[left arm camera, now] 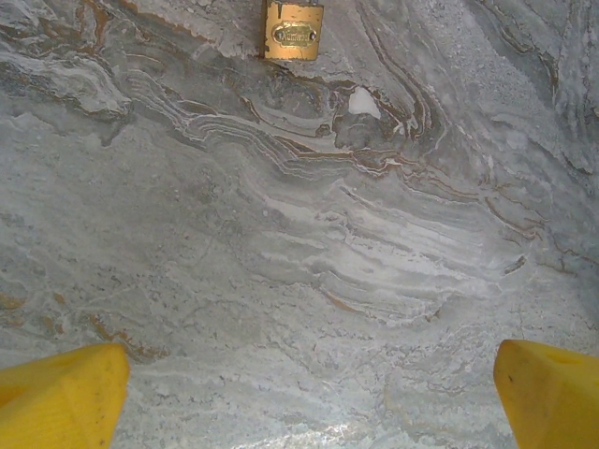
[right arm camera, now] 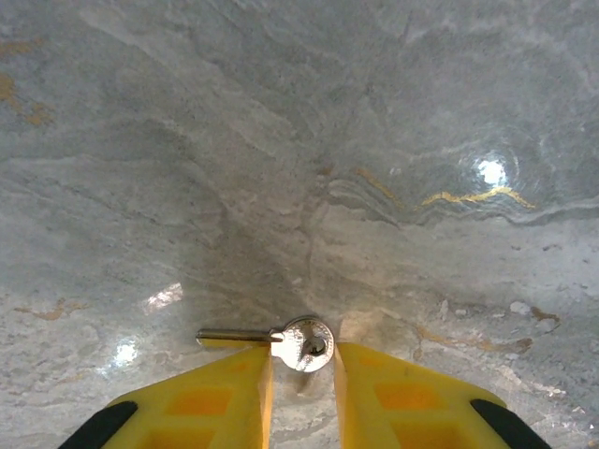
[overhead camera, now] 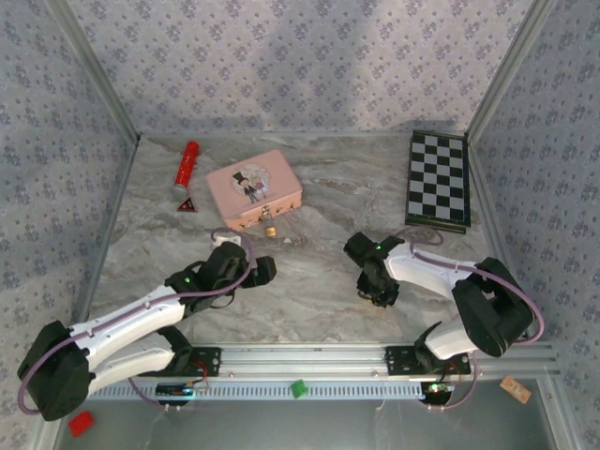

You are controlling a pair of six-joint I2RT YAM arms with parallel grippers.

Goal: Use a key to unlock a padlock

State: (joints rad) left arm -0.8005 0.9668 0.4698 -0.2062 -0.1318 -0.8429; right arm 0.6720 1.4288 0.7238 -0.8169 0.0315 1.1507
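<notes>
Two yellow fingers of the right gripper point(right arm camera: 302, 374) flank the round head of the key point(right arm camera: 271, 335) on the table point(right arm camera: 281, 140), blade toward 9 o'clock; grip unconfirmed. Farther out, the left gripper point(left arm camera: 304, 398), spread wide, faces the padlock point(left arm camera: 293, 31) at 12 o'clock, the nearer arm.

The padlock point(left arm camera: 292, 33), small and brass-gold with an oval plate on its face, sits on the marbled counter point(left arm camera: 281, 281). The silvery key point(right arm camera: 281, 340) lies flat, blade pointing left, round bow right.
</notes>
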